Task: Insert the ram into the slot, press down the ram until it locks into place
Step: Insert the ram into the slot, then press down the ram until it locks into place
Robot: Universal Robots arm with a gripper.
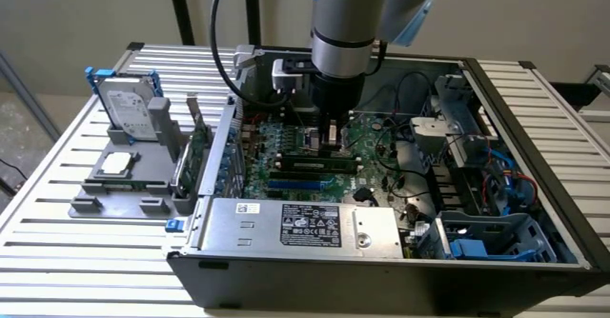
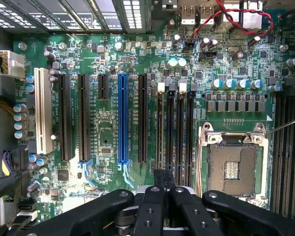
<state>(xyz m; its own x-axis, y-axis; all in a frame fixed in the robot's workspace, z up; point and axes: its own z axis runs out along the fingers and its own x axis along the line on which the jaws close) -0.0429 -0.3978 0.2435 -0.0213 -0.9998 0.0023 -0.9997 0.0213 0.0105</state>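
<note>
Now I see the open computer case [image 1: 533, 118] with the motherboard [image 2: 108, 142] inside. My gripper [image 2: 162, 189] hangs just above the slot [image 2: 161, 128], fingers together with nothing between them.

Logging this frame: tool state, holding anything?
Tool: closed on nothing, poised over the memory slots.
</note>
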